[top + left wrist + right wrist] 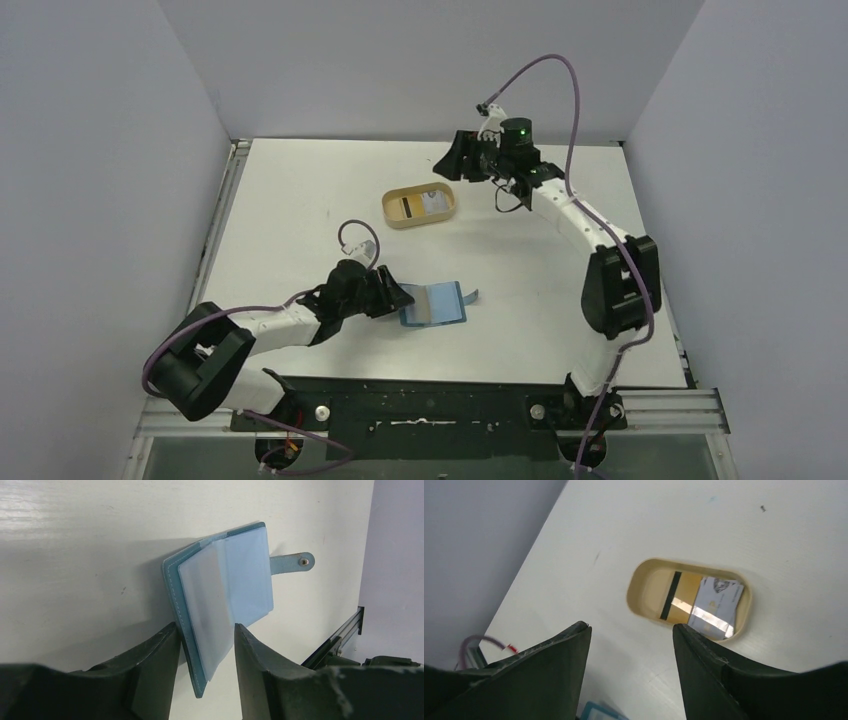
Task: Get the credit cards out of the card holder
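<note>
The teal card holder (pixel 437 303) lies open on the table, its snap tab (pixel 293 562) pointing away from the left arm. My left gripper (pixel 400 297) is open at its left edge. In the left wrist view the card holder (pixel 225 575) has its near edge raised between my fingers (pixel 205 626); one finger touches the cover and the other stands clear of the pale pockets. I cannot tell whether cards sit in the pockets. Two credit cards (pixel 716 605) lie in the tan tray (pixel 636 587). My right gripper (pixel 630 626) is open and empty above the table near the tray.
The tan oval tray (pixel 392 215) stands mid-table towards the back, with my right gripper (pixel 447 165) just behind its right end. One card in it is tan with a black stripe (pixel 671 596). White walls close the table at left, right and back.
</note>
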Tool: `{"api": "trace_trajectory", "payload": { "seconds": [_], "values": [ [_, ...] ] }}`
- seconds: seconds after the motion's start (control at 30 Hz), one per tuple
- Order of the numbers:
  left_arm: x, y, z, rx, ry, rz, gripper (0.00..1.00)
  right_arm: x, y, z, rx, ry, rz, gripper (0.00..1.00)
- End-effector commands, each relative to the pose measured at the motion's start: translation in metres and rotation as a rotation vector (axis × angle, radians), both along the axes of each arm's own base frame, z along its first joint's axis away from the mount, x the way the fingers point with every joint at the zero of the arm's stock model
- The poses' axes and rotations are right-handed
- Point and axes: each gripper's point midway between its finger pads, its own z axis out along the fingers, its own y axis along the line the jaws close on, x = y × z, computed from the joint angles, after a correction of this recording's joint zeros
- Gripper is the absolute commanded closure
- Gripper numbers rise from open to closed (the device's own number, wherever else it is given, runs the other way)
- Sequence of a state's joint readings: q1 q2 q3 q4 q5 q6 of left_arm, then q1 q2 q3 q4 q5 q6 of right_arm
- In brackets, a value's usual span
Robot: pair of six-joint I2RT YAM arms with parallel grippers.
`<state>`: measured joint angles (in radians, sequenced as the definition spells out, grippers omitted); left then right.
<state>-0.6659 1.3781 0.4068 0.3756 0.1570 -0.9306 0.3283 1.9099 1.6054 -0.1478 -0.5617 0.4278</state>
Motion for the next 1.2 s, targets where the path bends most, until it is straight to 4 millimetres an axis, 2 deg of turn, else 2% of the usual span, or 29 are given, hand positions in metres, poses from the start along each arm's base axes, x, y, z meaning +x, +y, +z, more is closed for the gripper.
{"api": "trace_trajectory", "payload": {
  "seconds": [0.0, 0.13, 0.27, 0.43, 0.53, 0.67, 0.77, 0.83, 0.97, 1.17],
  "values": [
    [0.012, -0.006, 0.021, -0.024, -0.056, 0.006, 0.59, -0.070, 0.029, 0.008, -0.003, -0.059, 0.077, 0.38],
    [0.013, -0.007, 0.022, -0.042, -0.048, 0.020, 0.59, -0.125, 0.032, -0.038, 0.003, 0.022, 0.082, 0.43],
    [0.016, -0.004, 0.027, -0.058, -0.055, 0.040, 0.61, -0.160, 0.017, -0.082, 0.008, 0.120, 0.051, 0.49],
    [0.018, -0.004, 0.034, -0.064, -0.065, 0.046, 0.62, -0.178, 0.003, -0.109, -0.028, 0.157, 0.032, 0.51],
    [0.020, -0.006, 0.038, -0.074, -0.069, 0.048, 0.63, -0.183, 0.002, -0.117, -0.025, 0.175, 0.036, 0.53],
    [0.021, -0.006, 0.042, -0.080, -0.071, 0.052, 0.69, -0.185, 0.004, -0.120, -0.006, 0.183, 0.038, 0.54],
    [0.020, -0.005, 0.041, -0.078, -0.068, 0.059, 0.76, -0.186, 0.005, -0.120, -0.004, 0.186, 0.044, 0.55],
    [0.020, -0.004, 0.041, -0.080, -0.070, 0.061, 0.82, -0.186, 0.006, -0.120, -0.002, 0.189, 0.049, 0.61],
    [0.021, -0.004, 0.047, -0.084, -0.078, 0.065, 0.85, -0.187, 0.011, -0.122, 0.006, 0.199, 0.072, 0.69],
    [0.023, -0.002, 0.054, -0.086, -0.090, 0.069, 0.87, -0.190, 0.015, -0.129, 0.016, 0.227, 0.092, 0.71]
  ]
}}
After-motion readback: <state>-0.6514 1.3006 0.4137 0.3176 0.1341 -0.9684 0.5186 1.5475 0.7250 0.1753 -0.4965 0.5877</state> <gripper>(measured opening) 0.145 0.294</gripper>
